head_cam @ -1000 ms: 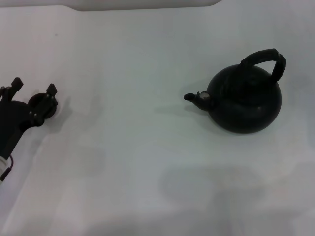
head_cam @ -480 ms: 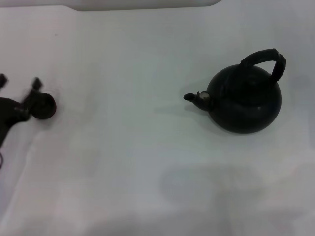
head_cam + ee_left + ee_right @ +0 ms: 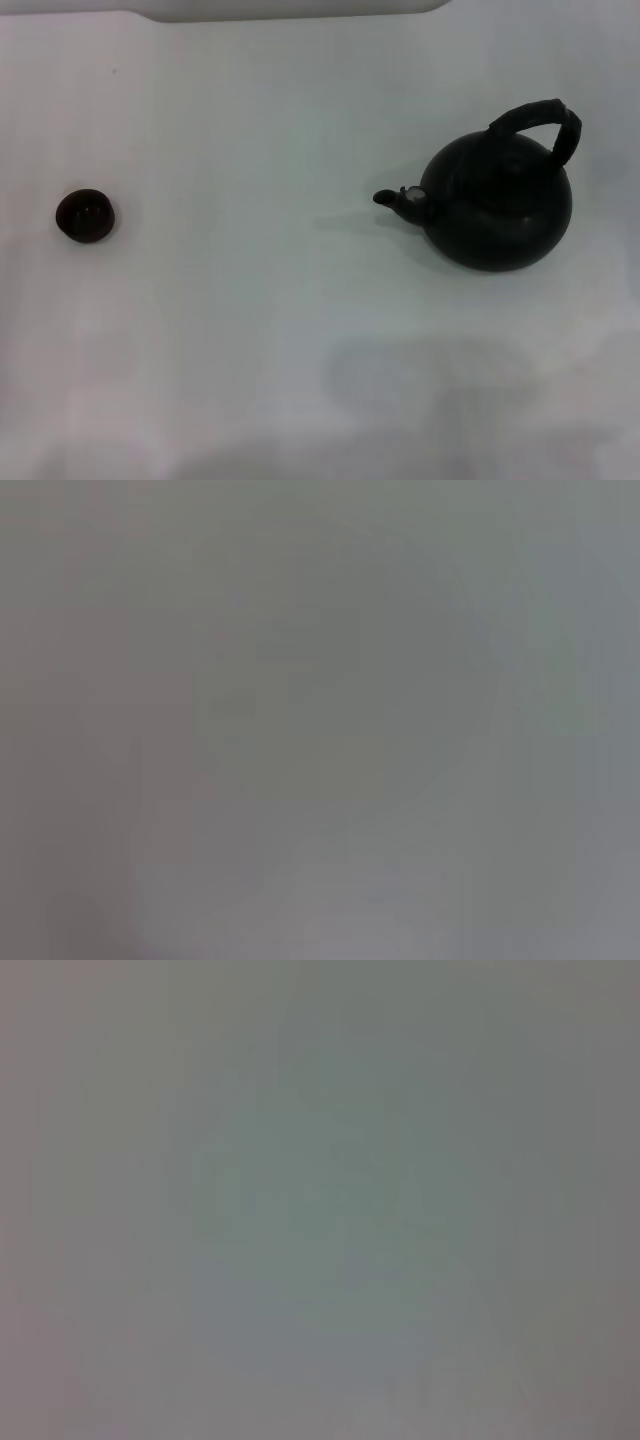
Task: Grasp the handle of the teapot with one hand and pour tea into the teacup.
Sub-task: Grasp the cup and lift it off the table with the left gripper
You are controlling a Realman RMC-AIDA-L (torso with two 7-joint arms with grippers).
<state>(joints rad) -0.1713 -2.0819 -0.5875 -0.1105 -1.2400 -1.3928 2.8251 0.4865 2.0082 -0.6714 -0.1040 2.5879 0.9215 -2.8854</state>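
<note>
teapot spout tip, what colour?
Black, like the glossy black teapot; its spout tip shows best in the head view.

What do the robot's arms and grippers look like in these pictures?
Neither arm nor gripper shows in any view, so their colours, shapes and cables cannot be told. The head view shows only the teapot with its handle, the teacup and the white table. Both wrist views show plain grey.

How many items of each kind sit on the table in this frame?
teapot: 1
teacup: 1
Total: 2, both dark, standing far apart on the white table. Neither gripper is in view.
</note>
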